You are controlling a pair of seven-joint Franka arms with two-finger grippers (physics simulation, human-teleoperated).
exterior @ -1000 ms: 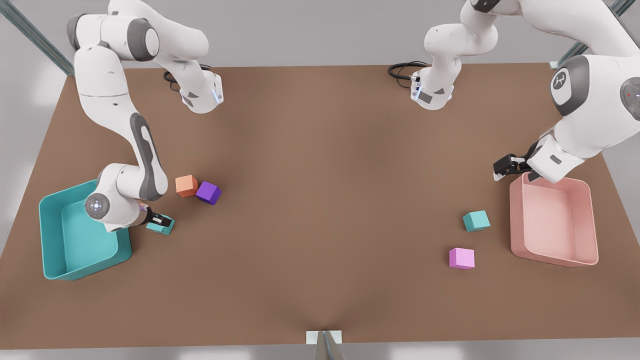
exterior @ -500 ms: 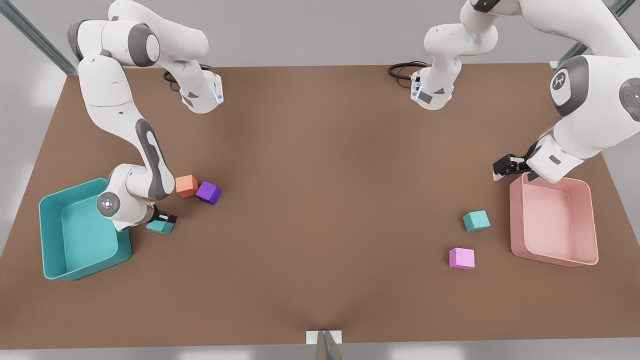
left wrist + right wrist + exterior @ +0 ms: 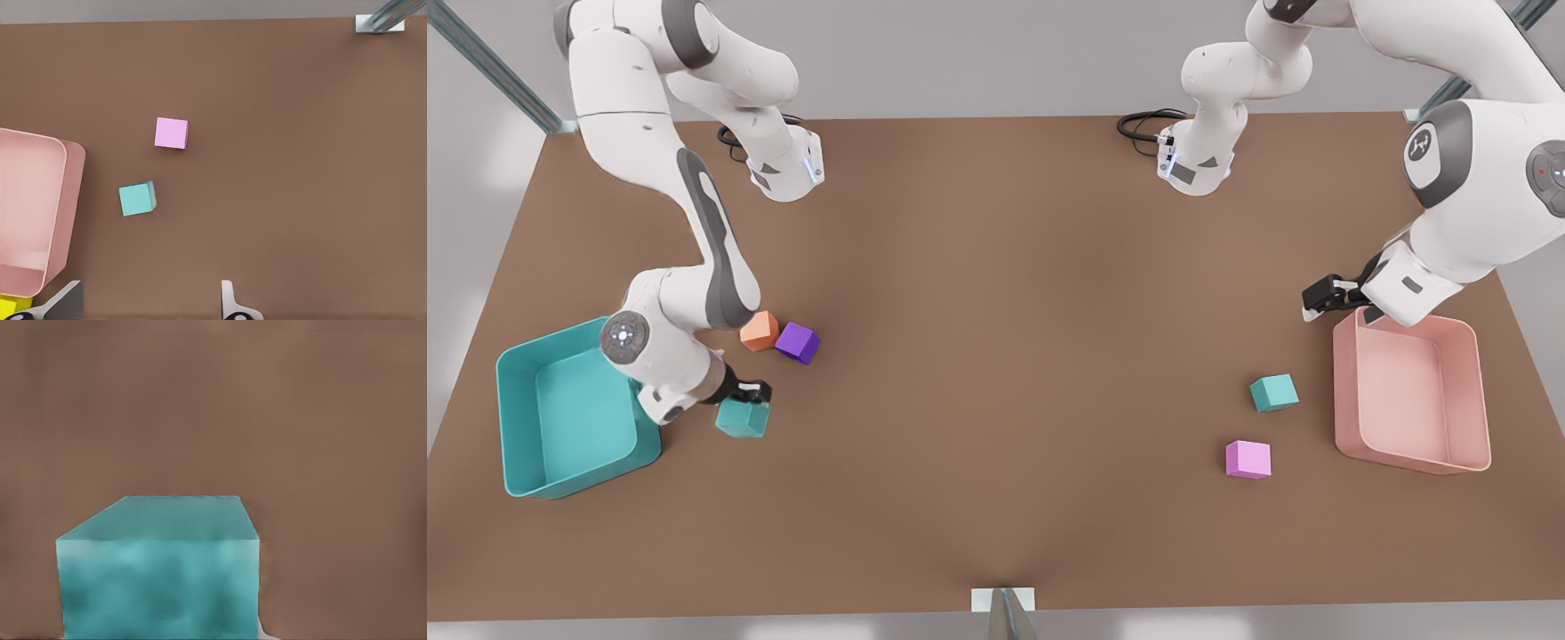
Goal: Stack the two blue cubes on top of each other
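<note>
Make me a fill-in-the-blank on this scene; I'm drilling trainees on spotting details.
1. The right tool holds one blue cube; the nearest bin is ___.
2. The left tool waits, its fingers ___, by the pink bin.
3. The other blue cube rests on the ___ near the pink cube.

Missing words: teal; open; table

Two teal cubes [image 3: 743,418] [image 3: 1273,392]; one orange cube [image 3: 759,331]; one purple cube [image 3: 797,342]; one pink cube [image 3: 1248,460]; two bins: teal bin [image 3: 525,444], pink bin [image 3: 1476,391].

1. Brown table [image 3: 996,356] under everything.
2. Teal bin [image 3: 560,413] at the front view's left.
3. Pink bin [image 3: 1414,396] at the right.
4. Orange cube [image 3: 759,331] touching purple cube [image 3: 798,342].
5. Pink cube [image 3: 1248,460] near the pink bin.
</note>
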